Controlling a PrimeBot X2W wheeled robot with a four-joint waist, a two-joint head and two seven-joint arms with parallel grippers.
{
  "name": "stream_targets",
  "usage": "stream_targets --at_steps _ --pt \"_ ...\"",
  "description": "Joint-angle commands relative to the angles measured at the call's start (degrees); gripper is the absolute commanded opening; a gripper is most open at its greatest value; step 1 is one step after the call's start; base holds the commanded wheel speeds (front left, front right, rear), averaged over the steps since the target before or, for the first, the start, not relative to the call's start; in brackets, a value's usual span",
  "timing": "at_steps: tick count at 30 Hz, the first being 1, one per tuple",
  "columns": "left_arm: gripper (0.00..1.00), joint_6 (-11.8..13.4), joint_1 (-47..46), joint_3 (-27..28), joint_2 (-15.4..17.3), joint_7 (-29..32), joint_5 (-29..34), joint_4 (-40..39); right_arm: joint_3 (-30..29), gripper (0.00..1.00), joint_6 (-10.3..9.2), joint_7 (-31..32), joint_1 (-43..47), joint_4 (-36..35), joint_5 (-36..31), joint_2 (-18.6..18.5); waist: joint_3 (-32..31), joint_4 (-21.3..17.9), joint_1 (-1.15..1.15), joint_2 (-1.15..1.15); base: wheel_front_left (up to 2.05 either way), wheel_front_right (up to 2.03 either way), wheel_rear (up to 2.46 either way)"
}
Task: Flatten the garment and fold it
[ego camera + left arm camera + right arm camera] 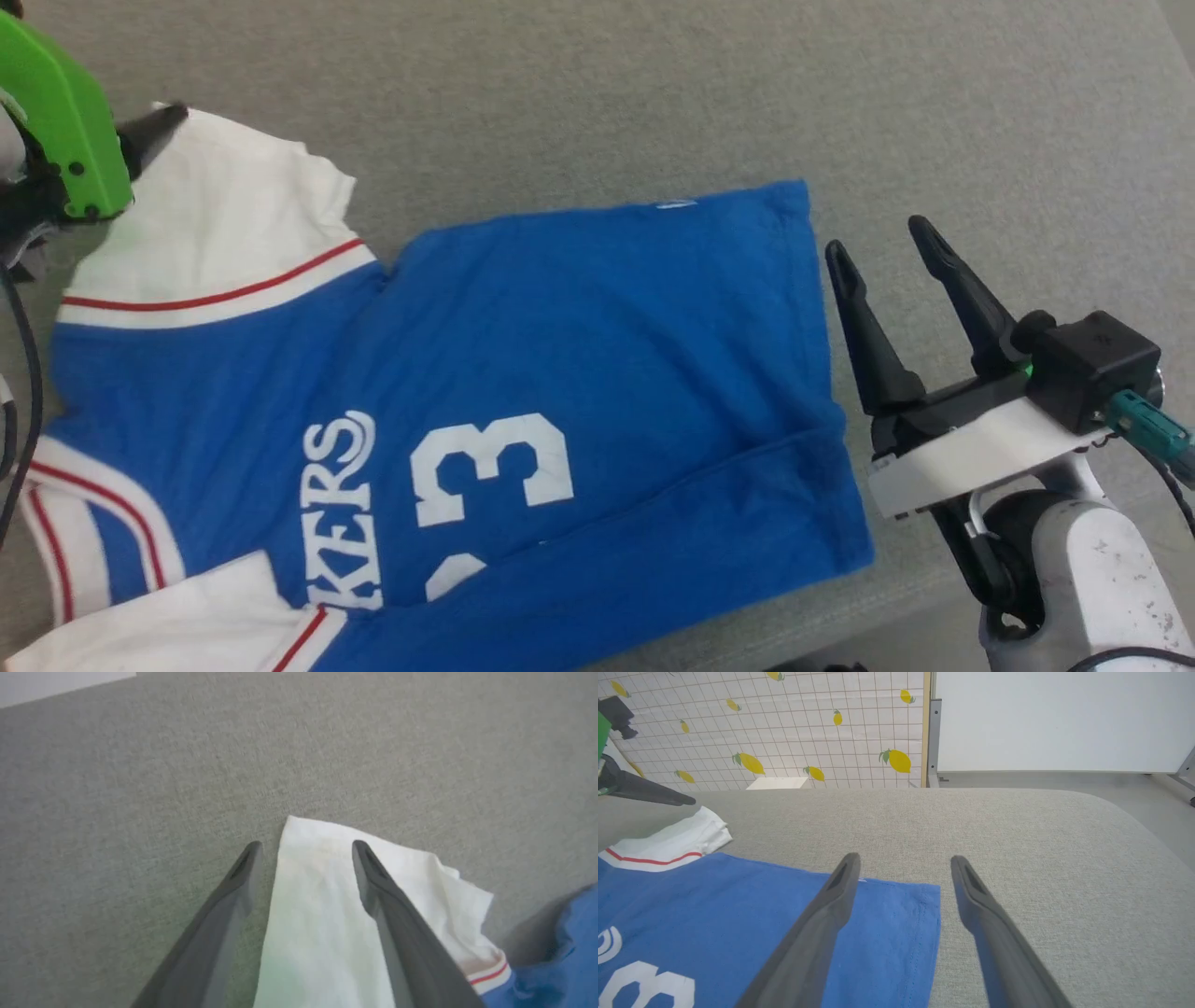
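Over white sleeve (322,914) of garment (579,317): left claw (306,845) spread (nothing pinched), likely to flatten it; right claw (877,235) spread beside hem (826,355).

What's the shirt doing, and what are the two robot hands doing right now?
garment: lying spread on the grey surface, printed side up, white sleeve rumpled.
left gripper: open, over the white sleeve's end.
right gripper: open, beside the garment's blue edge, holding nothing.

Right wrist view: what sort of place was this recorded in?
Probably an indoor test room dressed like a home: a grey woven upholstered surface, a white grid-pattern wall printed with yellow lemons, and a plain white panel beside it.
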Motion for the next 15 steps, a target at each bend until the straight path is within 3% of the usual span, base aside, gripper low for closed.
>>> stream_targets --at_steps 1,7,10,12,13,15 --pt "1.0 -0.1 -0.7 -0.5 0.7 1.4 -0.5 0.8 0.3 1.0 -0.06 -0.5 -1.2 0.2 0.5 0.3 3.1 -2.9 -0.01 0.69 0.0 0.0 0.0" --pt "1.0 0.6 1.2 -2.5 1.2 5.8 -0.5 4.3 1.0 1.0 -0.06 -0.7 -1.9 0.9 0.7 0.5 4.4 -4.1 -0.01 0.69 0.0 0.0 0.0" --pt "1.0 0.8 3.5 -3.2 0.0 8.6 -2.2 5.8 0.8 1.0 -0.06 -0.7 -1.9 1.2 0.9 0.5 4.4 -4.3 -0.01 0.69 0.0 0.0 0.0" --pt "0.16 0.7 4.7 -3.6 -0.7 9.9 -3.1 6.2 0.5 1.0 -0.06 -0.6 -1.8 1.4 0.9 0.5 4.3 -4.3 -0.01 0.69 0.0 0.0 0.0" --pt "0.0 0.8 5.1 -3.7 -1.0 9.8 -3.2 6.2 0.3 1.0 -0.06 -0.4 -1.8 1.4 0.9 0.5 4.3 -4.2 -0.01 0.69 0.0 0.0 0.0" --pt "0.0 1.0 5.8 -3.5 -1.7 9.7 -3.9 6.5 0.1 1.0 -0.06 -0.2 -1.8 1.5 1.0 0.4 4.0 -4.1 -0.01 0.69 0.0 0.0 0.0"
